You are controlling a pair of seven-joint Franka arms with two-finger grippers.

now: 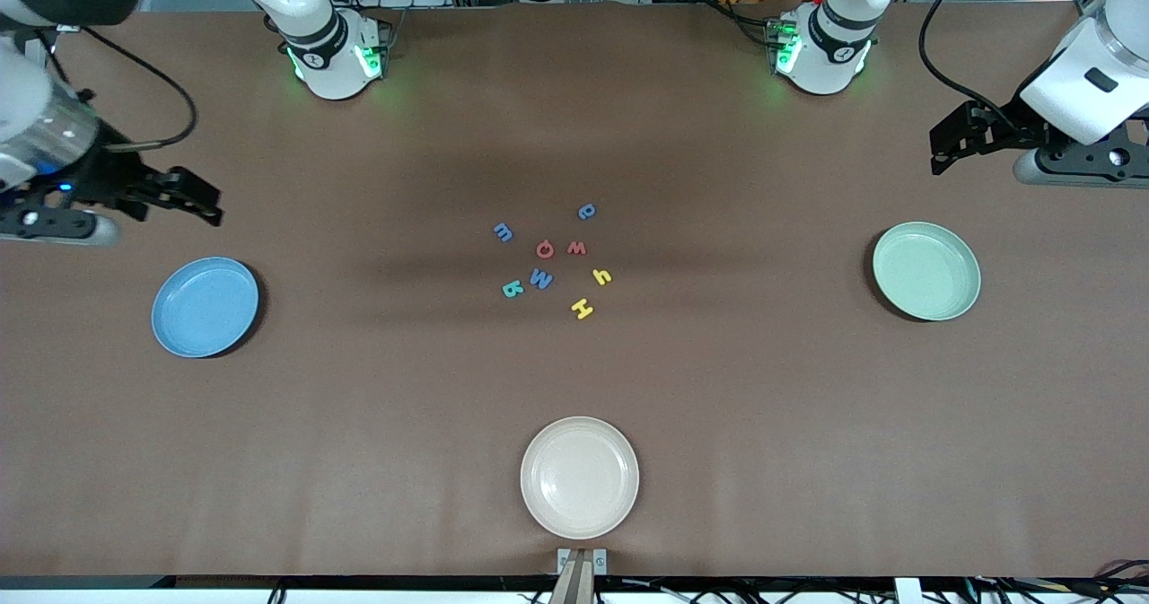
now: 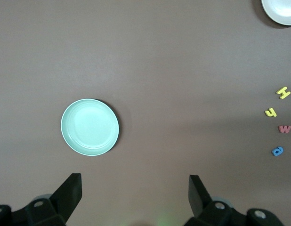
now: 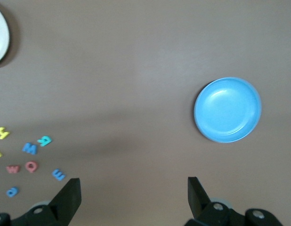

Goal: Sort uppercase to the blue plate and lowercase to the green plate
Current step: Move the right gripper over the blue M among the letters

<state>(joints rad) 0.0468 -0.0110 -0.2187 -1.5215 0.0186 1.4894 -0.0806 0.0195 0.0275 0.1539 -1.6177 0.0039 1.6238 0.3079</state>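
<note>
Eight foam letters lie clustered mid-table. The uppercase ones are yellow H (image 1: 582, 309), blue M (image 1: 540, 278), red Q (image 1: 545, 249) and teal R (image 1: 512, 290). The lowercase ones are yellow h (image 1: 601, 275), blue m (image 1: 504, 231), red w (image 1: 576, 248) and blue a (image 1: 586, 212). The blue plate (image 1: 205, 306) sits empty toward the right arm's end, the green plate (image 1: 926, 270) empty toward the left arm's end. My right gripper (image 1: 211, 205) hangs open over bare table beside the blue plate (image 3: 227, 109). My left gripper (image 1: 938, 151) hangs open beside the green plate (image 2: 90, 127).
A cream-white plate (image 1: 579, 477) sits empty near the table's front edge, nearer to the front camera than the letters. The two arm bases (image 1: 334, 56) (image 1: 821, 48) stand along the table's back edge. Brown tabletop stretches between the letters and each plate.
</note>
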